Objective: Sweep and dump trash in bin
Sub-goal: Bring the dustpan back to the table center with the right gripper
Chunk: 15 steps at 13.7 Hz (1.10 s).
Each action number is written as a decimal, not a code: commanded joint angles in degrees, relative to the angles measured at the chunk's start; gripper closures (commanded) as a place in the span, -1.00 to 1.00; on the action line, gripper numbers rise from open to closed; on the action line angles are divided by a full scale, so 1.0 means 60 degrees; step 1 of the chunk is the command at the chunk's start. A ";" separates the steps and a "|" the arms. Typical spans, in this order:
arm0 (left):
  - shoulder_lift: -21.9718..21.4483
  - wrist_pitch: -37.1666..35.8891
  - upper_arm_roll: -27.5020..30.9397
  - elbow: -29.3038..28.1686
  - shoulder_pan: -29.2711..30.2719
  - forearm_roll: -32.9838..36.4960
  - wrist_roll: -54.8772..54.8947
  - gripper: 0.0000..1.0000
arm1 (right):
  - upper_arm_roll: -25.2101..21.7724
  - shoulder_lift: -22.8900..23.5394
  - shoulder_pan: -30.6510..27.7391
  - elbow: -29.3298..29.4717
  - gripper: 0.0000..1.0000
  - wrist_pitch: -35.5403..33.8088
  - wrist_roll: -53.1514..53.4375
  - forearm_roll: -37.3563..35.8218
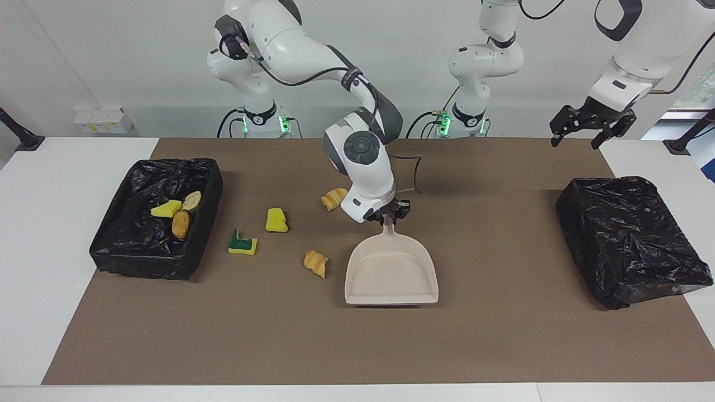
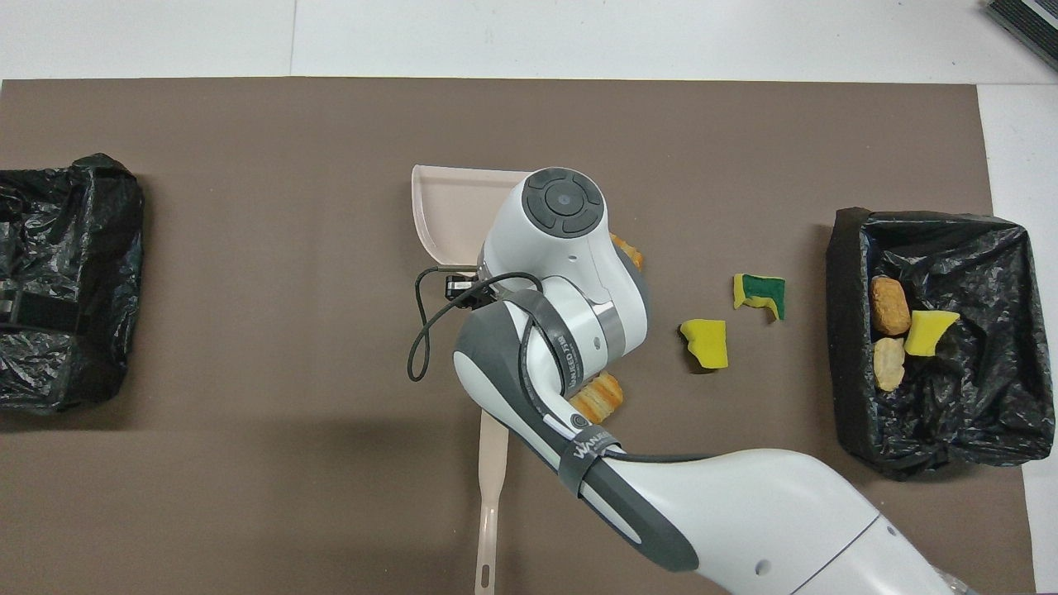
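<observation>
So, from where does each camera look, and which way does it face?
Facing view: high across the table, facing the robots; both arms show, right hand shut on the beige plastic dustpan, left hand open above.
Overhead view: above the robots' end, looking down; only the right arm shows.
Both share the dustpan and the black-lined bin.
</observation>
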 commanded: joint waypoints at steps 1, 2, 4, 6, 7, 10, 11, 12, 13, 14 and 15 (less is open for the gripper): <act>-0.0030 -0.0193 -0.0023 0.0107 0.0012 -0.0099 -0.0394 -1.00 | 0.0072 -0.0164 -0.0059 -0.0215 0.86 0.0008 0.0129 0.0238; -0.0045 -0.0207 -0.0038 0.0136 0.0012 -0.0099 -0.0408 -1.00 | 0.0072 -0.0222 -0.0074 -0.0360 0.83 -0.0036 -0.0103 0.0238; -0.0045 -0.0222 -0.0024 0.0166 0.0027 -0.0099 -0.0408 -1.00 | 0.0072 -0.0558 -0.0074 -0.0988 0.51 -0.0080 -0.0529 0.0238; -0.0045 -0.0193 -0.0023 0.0180 0.0056 -0.0085 -0.0365 -1.00 | 0.0057 -0.0779 -0.0103 -0.1430 0.47 -0.0080 -0.0633 0.0253; -0.0030 -0.0106 -0.0009 0.0195 0.0056 -0.0070 -0.0350 -1.00 | 0.0057 -0.0794 -0.0103 -0.1474 0.44 -0.0080 -0.0647 0.0253; -0.0045 -0.0105 -0.0009 0.0239 0.0056 -0.0070 -0.0350 -1.00 | 0.0057 -0.0867 -0.0147 -0.1548 -0.14 -0.0196 -0.0560 0.0253; -0.0045 -0.0105 -0.0009 0.0239 0.0056 -0.0056 -0.0350 -1.00 | 0.0057 -0.0881 -0.0205 -0.1505 -0.57 -0.0255 -0.0661 0.0253; -0.0045 -0.0105 -0.0009 0.0239 0.0056 -0.0056 -0.0350 -1.00 | 0.0057 -0.0954 -0.0336 -0.1475 -0.99 -0.0299 -0.0662 0.0253; -0.0045 -0.0105 -0.0009 0.0239 0.0056 -0.0056 -0.0350 -1.00 | 0.0057 -0.1129 -0.0410 -0.1475 -1.00 -0.0372 -0.0677 0.0253; -0.0045 -0.0105 -0.0009 0.0239 0.0056 -0.0056 -0.0350 -1.00 | 0.0057 -0.1348 -0.0498 -0.1475 -1.00 -0.0417 -0.0662 0.0253; -0.0045 -0.0105 -0.0009 0.0239 0.0056 -0.0056 -0.0350 -1.00 | 0.0057 -0.1626 -0.0629 -0.1475 -1.00 -0.0765 -0.0677 0.0253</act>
